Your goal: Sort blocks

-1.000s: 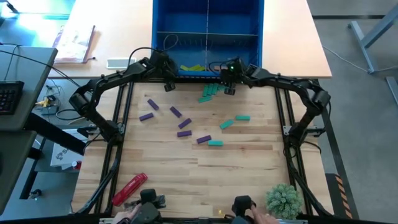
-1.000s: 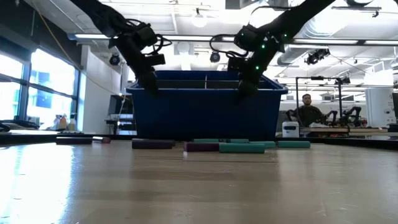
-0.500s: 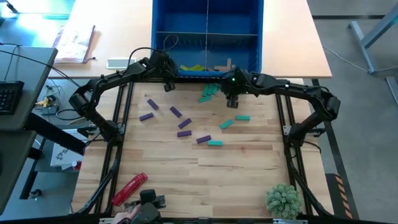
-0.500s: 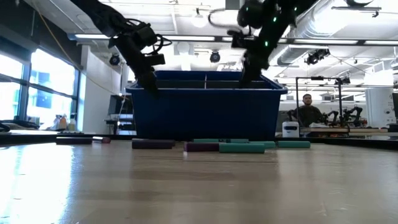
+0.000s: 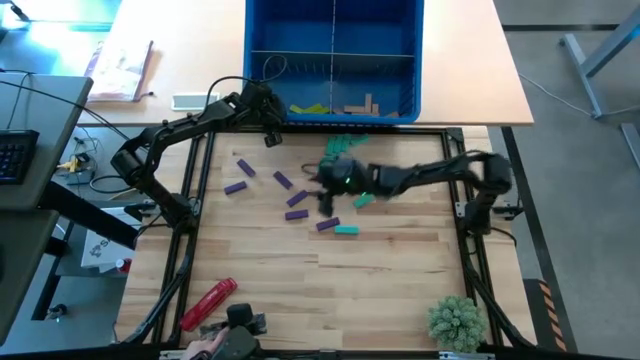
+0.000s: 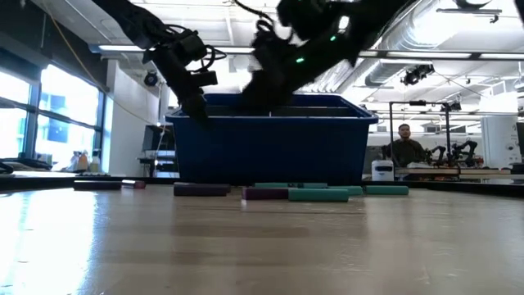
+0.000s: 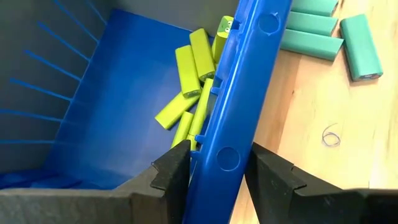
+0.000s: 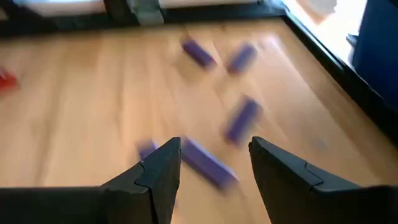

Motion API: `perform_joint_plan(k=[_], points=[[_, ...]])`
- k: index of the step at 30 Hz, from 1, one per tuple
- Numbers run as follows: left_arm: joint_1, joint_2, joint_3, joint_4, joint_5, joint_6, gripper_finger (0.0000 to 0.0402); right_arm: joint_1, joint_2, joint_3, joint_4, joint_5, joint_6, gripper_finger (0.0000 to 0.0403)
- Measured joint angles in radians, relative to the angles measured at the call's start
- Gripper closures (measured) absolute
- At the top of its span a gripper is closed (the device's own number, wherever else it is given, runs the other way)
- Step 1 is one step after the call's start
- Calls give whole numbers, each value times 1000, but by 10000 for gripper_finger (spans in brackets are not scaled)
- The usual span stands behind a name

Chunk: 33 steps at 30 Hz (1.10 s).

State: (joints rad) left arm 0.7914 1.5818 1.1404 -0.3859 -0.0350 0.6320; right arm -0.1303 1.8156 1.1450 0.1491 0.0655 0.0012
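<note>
While the left gripper (image 7: 211, 168) is sitting at the near rim of the deep blue plastic bin (image 5: 400, 60), its two dark fingers (image 7: 171, 171) are straddling that rim wall, one inside the bin and one outside; they are not visibly pressing on it, and whether they are clamping it cannot be told. Lime yellow-green rectangular blocks (image 7: 189, 68) are lying in a loose heap in the bin compartment just inside that rim, and tan wooden blocks (image 5: 358, 105) are lying in the neighbouring compartment.

Reaching out low over the light wooden slatted tabletop (image 5: 300, 290), the right gripper (image 5: 328, 192) is hanging above the scattered purple rectangular blocks (image 5: 297, 199). Its fingers (image 8: 155, 171) are standing apart with nothing between them, so this claw is released and empty. One purple block (image 8: 208, 163) is showing through the gap between those fingers, lying on the table below.

Six purple blocks are lying spread over the table's left-centre area, well apart from one another. Teal rectangular blocks (image 5: 346, 230) are lying near the table's centre and in a small cluster (image 5: 342, 146) just before the bin. A red cylindrical tool (image 5: 208, 303) is resting near the front left corner, and a green artificial plant (image 5: 457, 320) is standing at the front right. A seated person (image 6: 402, 143) is showing in the room beyond.
</note>
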Motion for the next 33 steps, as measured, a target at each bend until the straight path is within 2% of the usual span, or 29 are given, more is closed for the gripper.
perform_joint_plan(k=[3, 7, 10, 18, 23, 28, 33], points=[[0, 0, 0, 0, 0, -5, 277, 37, 130, 19, 190, 80, 28, 227], [-1, 0, 0, 1, -3, -10, 277, 40, 305, 129, 296, 199, 61, 227], [-1, 0, 0, 9, -11, -9, 277, 36, 407, 238, 285, 258, 63, 227], [-2, 0, -1, 37, -13, -27, 277, 5, 585, 458, 113, 235, 175, 227], [-2, 0, -1, 38, -13, -21, 277, -14, 629, 481, 111, 245, 276, 227], [-2, 0, -1, 39, -15, -20, 277, -16, 634, 483, 93, 257, 284, 227], [-2, 1, -1, 46, -39, -31, 277, -1, 559, 475, -44, 239, 245, 227]])
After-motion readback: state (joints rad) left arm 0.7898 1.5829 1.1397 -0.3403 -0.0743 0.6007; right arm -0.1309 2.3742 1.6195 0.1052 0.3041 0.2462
